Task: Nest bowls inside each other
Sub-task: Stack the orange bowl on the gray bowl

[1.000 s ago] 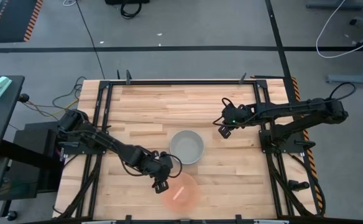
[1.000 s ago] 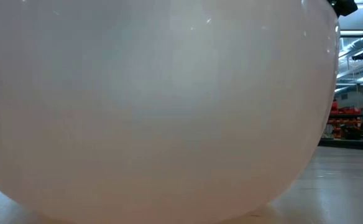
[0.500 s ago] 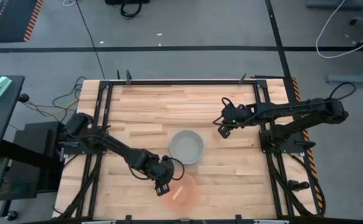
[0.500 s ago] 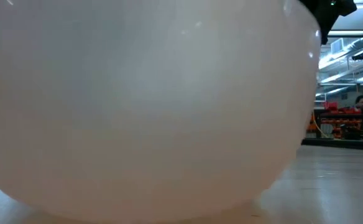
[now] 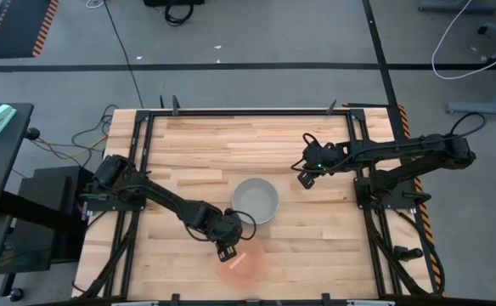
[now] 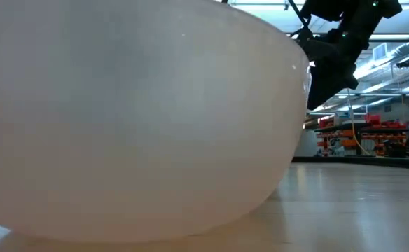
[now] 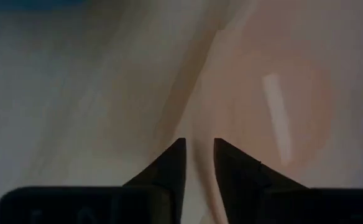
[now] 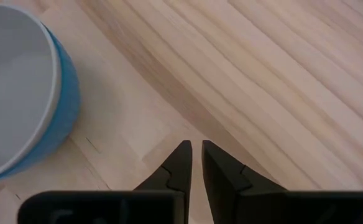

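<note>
The salmon pink bowl [image 5: 243, 263] stands near the table's near edge and fills most of the low view [image 6: 134, 119]. My left gripper [image 5: 225, 252] is closing on its left rim. One bowl, pale grey inside and bright blue outside, sits at mid-table; the right wrist view shows the grey inside [image 8: 7, 81]. My right gripper [image 5: 305, 179] hangs shut above bare wood to the right of that bowl and touches nothing. My left gripper [image 7: 198, 158] straddles the pink bowl's rim [image 7: 201, 134] on the bowl's left side, with one finger [image 7: 225, 165] inside the bowl and one outside. The fingers come from above, pointing down. The bowl's base appears to rest on the table.
Light wooden planks [image 5: 197, 144] lie bare across the table's far half and left part. A black metal frame [image 5: 138, 153] runs along the table's left and right sides. The right arm [image 6: 330, 49] shows above the table in the low view, with a workshop room behind.
The left arm's gripper has come down and is closing on the pink bowl's left rim. The bowl has shifted toward the table's left, uncovering the right arm in the low view. The right arm has kept still.
</note>
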Available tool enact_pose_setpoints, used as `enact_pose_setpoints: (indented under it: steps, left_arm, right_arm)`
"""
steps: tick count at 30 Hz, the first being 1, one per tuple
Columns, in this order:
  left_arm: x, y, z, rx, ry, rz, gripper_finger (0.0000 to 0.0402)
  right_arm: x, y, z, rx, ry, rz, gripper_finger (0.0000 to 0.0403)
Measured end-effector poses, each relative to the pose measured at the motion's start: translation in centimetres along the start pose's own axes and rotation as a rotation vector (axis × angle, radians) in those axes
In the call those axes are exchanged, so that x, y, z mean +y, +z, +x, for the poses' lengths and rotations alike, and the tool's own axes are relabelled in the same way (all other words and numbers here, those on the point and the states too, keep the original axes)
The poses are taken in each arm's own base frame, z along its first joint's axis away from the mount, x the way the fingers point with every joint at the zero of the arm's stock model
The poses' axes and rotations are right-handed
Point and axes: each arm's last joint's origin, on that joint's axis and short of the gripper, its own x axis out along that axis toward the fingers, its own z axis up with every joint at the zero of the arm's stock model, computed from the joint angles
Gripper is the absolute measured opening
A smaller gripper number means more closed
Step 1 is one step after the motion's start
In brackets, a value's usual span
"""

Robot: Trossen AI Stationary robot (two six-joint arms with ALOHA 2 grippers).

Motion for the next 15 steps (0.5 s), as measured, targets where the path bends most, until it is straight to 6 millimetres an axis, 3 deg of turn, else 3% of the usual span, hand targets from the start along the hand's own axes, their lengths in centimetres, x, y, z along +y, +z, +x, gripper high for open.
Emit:
enact_pose_setpoints:
  steps: [6,15]
  left_arm:
    - [-0.09,0.03,-0.08,-0.003,-0.009,0.026,0.0016]
    - [-0.09,0.04,-0.08,-0.005,-0.008,0.037,0.0017]
  right_arm:
    - [0.0,0.0,0.0,-0.001,0.0,0.0,0.0044]
    - [0.0,0.01,0.0,-0.001,0.0,0.0,0.0044]
